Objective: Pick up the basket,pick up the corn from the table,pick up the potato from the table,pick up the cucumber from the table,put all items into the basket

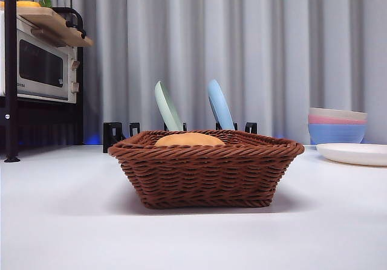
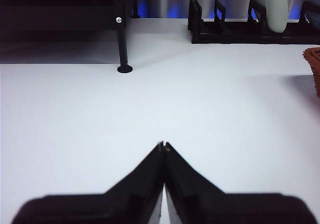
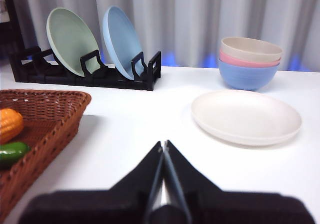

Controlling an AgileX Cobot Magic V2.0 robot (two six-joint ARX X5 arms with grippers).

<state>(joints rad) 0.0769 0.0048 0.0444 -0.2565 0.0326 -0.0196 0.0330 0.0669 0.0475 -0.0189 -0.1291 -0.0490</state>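
sitting flat on the table [image 1: 60,221], the basket [image 1: 205,170] with the potato [image 1: 189,139] peeking over the rim; corn [image 3: 9,124] and cucumber [image 3: 12,152] seen inside from the right wrist. left gripper [image 2: 164,146] pinched closed over bare table beside the basket, holding nothing; right gripper [image 3: 163,145] closed and empty too. loading looks finished: best to keep both clear and avoid nudging the wicker

Grey pleated curtain [image 1: 242,46] behind (full width), black shelf rack [image 1: 11,70] left.
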